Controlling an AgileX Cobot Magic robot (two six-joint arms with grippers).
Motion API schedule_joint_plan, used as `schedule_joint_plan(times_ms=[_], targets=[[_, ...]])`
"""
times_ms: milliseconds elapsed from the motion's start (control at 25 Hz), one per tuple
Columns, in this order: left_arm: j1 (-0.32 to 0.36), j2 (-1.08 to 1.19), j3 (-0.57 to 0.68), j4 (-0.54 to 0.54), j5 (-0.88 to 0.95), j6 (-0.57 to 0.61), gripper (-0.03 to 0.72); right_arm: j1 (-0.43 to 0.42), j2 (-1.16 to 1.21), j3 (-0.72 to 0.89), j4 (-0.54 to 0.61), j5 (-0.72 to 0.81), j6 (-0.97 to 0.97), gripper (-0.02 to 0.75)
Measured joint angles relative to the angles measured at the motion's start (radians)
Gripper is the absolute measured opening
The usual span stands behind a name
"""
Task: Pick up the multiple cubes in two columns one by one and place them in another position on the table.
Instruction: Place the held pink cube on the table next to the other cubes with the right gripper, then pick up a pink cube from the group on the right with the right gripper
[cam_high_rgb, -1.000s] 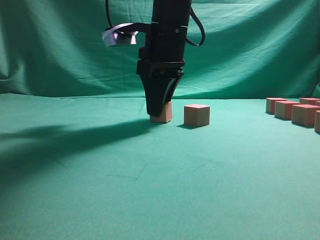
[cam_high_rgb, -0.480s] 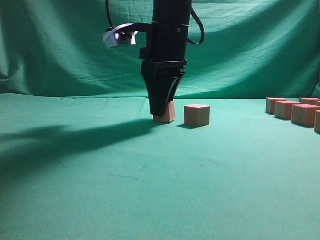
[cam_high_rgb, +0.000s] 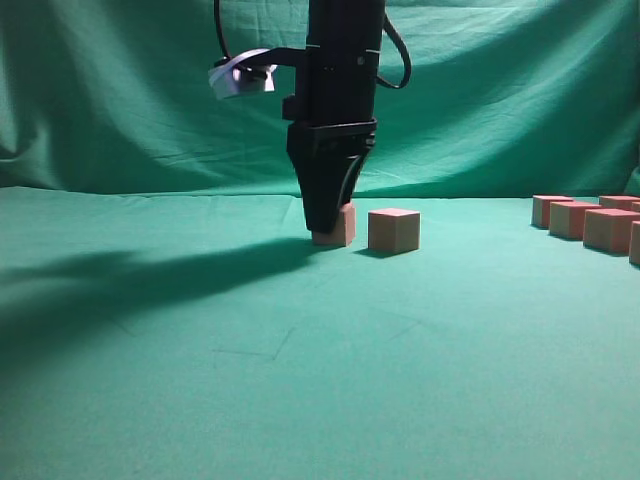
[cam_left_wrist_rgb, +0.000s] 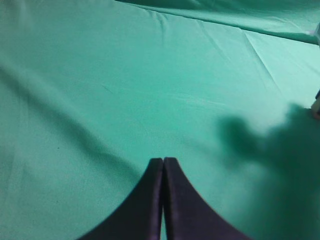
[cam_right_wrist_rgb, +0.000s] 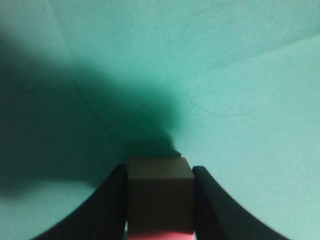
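In the exterior view my right gripper (cam_high_rgb: 326, 228) points straight down at the middle of the table (cam_high_rgb: 300, 390) and is shut on a pinkish-tan cube (cam_high_rgb: 341, 224) whose base is at cloth level. The right wrist view shows this cube (cam_right_wrist_rgb: 160, 192) filling the gap between both black jaws (cam_right_wrist_rgb: 160, 172). A second cube (cam_high_rgb: 393, 230) stands just right of it, apart. Several more cubes (cam_high_rgb: 573, 219) sit in rows at the far right edge. My left gripper (cam_left_wrist_rgb: 163, 161) is shut and empty over bare cloth; it is out of the exterior view.
A draped green backdrop (cam_high_rgb: 120, 90) hangs behind the table. The arm's long shadow (cam_high_rgb: 130, 275) lies across the cloth to the left. A white camera mount (cam_high_rgb: 240, 75) sticks out from the arm's left side.
My right gripper with the cube has shifted slightly right, closer to the second cube. The other cubes have not moved.
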Motion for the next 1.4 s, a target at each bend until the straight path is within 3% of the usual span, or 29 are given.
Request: schedule_joint_plan(times_ms=[200, 320, 440, 480, 680, 720, 840, 880, 1080, 1200, 1400], targets=[[0.0, 0.0, 0.0, 0.0, 0.0, 0.0, 0.0, 0.0, 0.009, 0.002, 0.02, -0.001, 0.006, 0.538], [0.0, 0.0, 0.0, 0.0, 0.0, 0.0, 0.0, 0.0, 0.012, -0.006, 0.015, 0.004, 0.045, 0.655], [0.0, 0.0, 0.0, 0.0, 0.0, 0.0, 0.0, 0.0, 0.015, -0.051, 0.011, 0.028, 0.099, 0.644], [0.0, 0.0, 0.0, 0.0, 0.0, 0.0, 0.0, 0.0, 0.012, -0.068, 0.009, 0.041, 0.111, 0.689], [0.0, 0.0, 0.0, 0.0, 0.0, 0.0, 0.0, 0.0, -0.067, -0.126, -0.023, 0.085, 0.186, 0.675], [0.0, 0.0, 0.0, 0.0, 0.0, 0.0, 0.0, 0.0, -0.09, -0.128, -0.039, 0.087, 0.213, 0.625], [0.0, 0.0, 0.0, 0.0, 0.0, 0.0, 0.0, 0.0, -0.175, -0.13, -0.103, 0.094, 0.349, 0.626], [0.0, 0.0, 0.0, 0.0, 0.0, 0.0, 0.0, 0.0, -0.206, -0.13, -0.126, 0.095, 0.408, 0.573], [0.0, 0.0, 0.0, 0.0, 0.0, 0.0, 0.0, -0.002, -0.37, -0.128, -0.188, 0.105, 0.639, 0.574], [0.0, 0.0, 0.0, 0.0, 0.0, 0.0, 0.0, -0.023, -0.491, -0.063, -0.189, 0.105, 0.711, 0.574], [0.0, 0.0, 0.0, 0.0, 0.0, 0.0, 0.0, -0.133, -0.68, 0.218, -0.189, 0.106, 0.819, 0.574]])
